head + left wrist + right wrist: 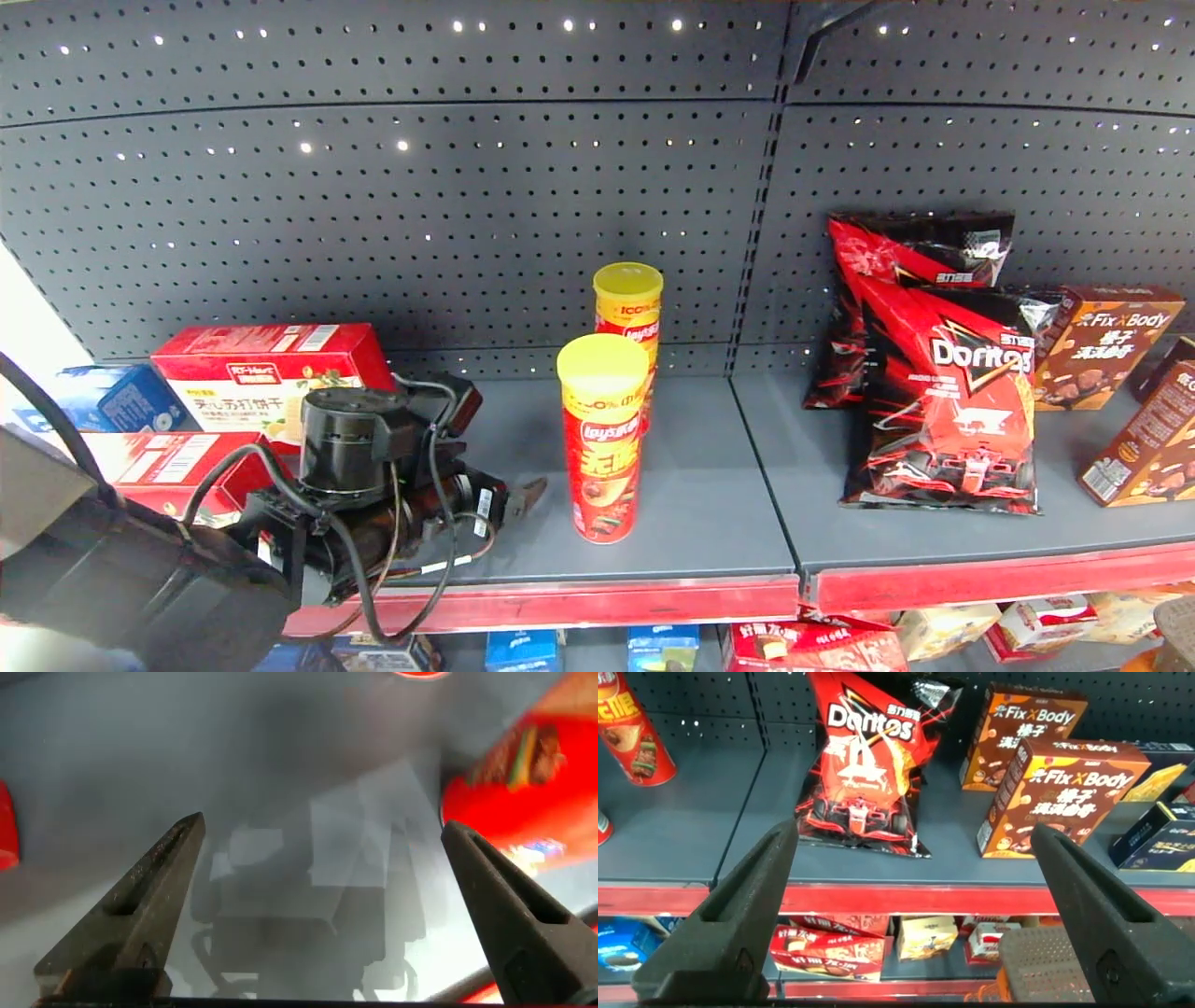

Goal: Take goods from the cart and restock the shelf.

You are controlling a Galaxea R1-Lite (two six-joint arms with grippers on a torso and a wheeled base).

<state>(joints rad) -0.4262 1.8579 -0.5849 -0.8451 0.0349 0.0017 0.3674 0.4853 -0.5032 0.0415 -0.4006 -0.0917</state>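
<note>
Two red chip cans with yellow lids stand upright mid-shelf, the front can (602,439) ahead of the back can (627,317). My left gripper (532,493) rests low over the grey shelf (709,523), just left of the front can and apart from it. In the left wrist view the left gripper (322,821) is open and holds nothing, with the red can (523,775) beside one finger. My right gripper (915,826) is open and empty in front of the shelf, facing a red chip bag (864,765).
Red cracker boxes (271,369) and a blue box (131,397) sit left of my arm. Red-and-black chip bags (943,411) and brown boxes (1106,345) fill the right section. More goods lie on the lower shelf (840,952). Bare shelf lies between the cans and the bags.
</note>
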